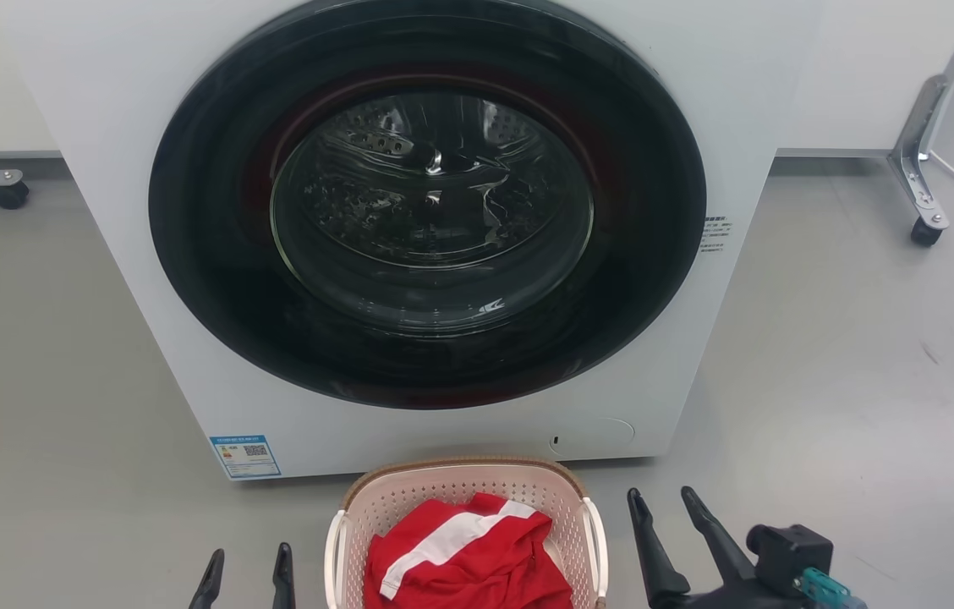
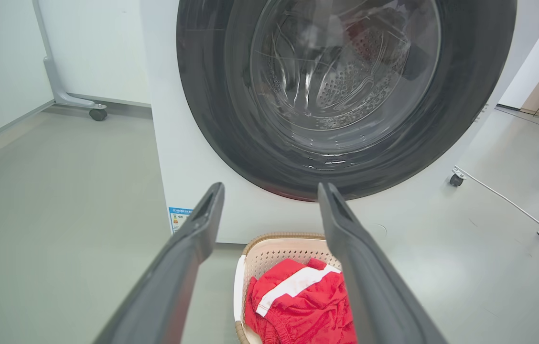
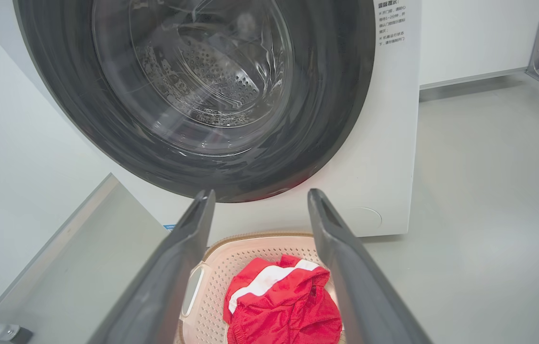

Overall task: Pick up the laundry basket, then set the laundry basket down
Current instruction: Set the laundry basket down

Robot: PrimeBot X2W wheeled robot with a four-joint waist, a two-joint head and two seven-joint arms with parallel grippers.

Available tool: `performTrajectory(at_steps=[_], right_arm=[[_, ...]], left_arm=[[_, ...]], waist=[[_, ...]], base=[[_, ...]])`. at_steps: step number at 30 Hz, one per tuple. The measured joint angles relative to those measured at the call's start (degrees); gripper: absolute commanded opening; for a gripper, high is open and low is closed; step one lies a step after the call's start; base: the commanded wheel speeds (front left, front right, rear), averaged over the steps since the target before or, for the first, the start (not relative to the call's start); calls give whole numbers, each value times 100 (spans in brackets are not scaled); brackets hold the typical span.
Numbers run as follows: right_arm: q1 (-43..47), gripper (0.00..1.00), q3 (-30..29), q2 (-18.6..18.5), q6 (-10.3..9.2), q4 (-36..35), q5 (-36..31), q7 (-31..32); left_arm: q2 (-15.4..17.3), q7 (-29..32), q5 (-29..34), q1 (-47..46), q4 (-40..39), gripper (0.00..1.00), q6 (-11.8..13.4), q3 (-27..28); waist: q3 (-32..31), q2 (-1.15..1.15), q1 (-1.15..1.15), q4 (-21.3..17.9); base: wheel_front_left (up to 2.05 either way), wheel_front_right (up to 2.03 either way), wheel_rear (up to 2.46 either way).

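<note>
A white washing machine (image 1: 147,254) stands on the grey floor (image 1: 37,381), its dark round door (image 1: 426,203) shut. A red white-striped garment (image 1: 477,567) lies just before it, and a castered metal leg (image 1: 917,161) stands beside it.

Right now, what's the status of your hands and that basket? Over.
Left gripper open, empty. Right gripper open, empty. Laundry basket on floor before washing machine, red garment inside. Nothing in the way.

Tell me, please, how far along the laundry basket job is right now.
Done: nothing yet; the laundry basket, holding a red garment, seems to rest on the floor before the washing machine. In hand: the left gripper and right gripper sit open either side of it, touching neither white handle. Left: grasp, lift, then set it down.
</note>
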Motion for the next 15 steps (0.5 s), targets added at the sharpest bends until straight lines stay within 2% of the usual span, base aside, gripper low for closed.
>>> performTrajectory(at_steps=[8, 15], right_arm=[[669, 100, -597, 56, -1, -554, -587, -1], [973, 100, -869, 215, -1, -943, -999, 0]], left_arm=[[-19, 0, 131, 260, -320, 100, 43, 279], [-80, 0, 313, 350, -493, 100, 43, 319]], waist=[[-25, 0, 0, -51], [-49, 0, 0, -104]], base=[[0, 0, 0], [0, 0, 0]])
